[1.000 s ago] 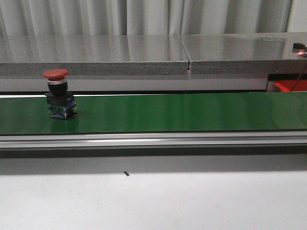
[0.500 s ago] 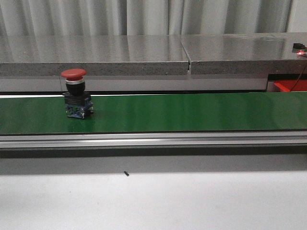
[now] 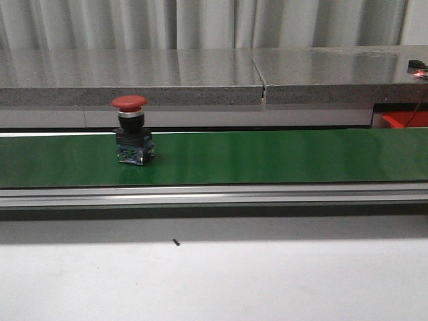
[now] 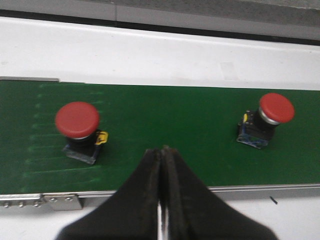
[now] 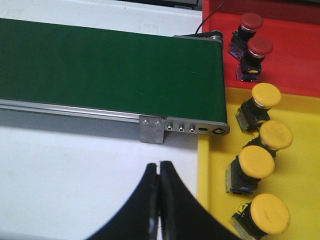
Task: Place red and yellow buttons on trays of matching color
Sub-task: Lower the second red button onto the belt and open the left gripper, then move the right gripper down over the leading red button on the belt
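Front view: we see one red button (image 3: 132, 138) upright on the green belt (image 3: 267, 157), left of frame centre.

Left wrist view: left gripper (image 4: 161, 165) with fingers pressed together, nothing between them, above the belt's near edge. Two red buttons on the belt, one (image 4: 79, 131) at frame left, one (image 4: 265, 119) at right.

Right wrist view: right gripper (image 5: 159, 182) likewise closed and empty, over the white table (image 5: 65, 165). At frame right, the red tray (image 5: 295, 55) holds two red buttons; the yellow tray (image 5: 300, 165) holds four yellow ones.
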Controlling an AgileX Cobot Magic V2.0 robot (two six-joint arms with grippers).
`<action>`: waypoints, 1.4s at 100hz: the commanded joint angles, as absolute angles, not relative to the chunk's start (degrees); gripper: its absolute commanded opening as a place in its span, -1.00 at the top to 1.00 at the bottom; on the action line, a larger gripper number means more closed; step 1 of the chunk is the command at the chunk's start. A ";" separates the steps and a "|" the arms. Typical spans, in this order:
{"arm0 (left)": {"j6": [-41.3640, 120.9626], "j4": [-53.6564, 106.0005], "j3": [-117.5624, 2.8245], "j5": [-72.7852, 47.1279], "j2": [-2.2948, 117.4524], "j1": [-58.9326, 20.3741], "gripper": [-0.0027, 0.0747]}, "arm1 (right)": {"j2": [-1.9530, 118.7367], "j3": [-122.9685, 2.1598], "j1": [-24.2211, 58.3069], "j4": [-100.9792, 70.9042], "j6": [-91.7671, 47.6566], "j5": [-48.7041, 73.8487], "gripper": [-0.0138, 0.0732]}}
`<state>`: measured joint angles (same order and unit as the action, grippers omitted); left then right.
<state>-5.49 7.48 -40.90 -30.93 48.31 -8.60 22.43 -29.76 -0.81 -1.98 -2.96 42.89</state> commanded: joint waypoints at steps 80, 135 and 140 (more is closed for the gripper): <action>-8.03 5.91 -29.18 -26.28 30.20 -9.09 0.98 | 22.56 -31.10 -0.80 -1.95 -3.46 39.50 0.89; -8.03 5.91 -29.18 -26.28 30.20 -9.09 0.98 | 22.56 -31.05 -0.80 -1.95 -3.46 39.62 0.89; -8.03 5.91 -29.18 -26.28 30.20 -9.09 0.98 | 22.68 -31.11 -0.80 -2.42 -3.46 39.67 0.89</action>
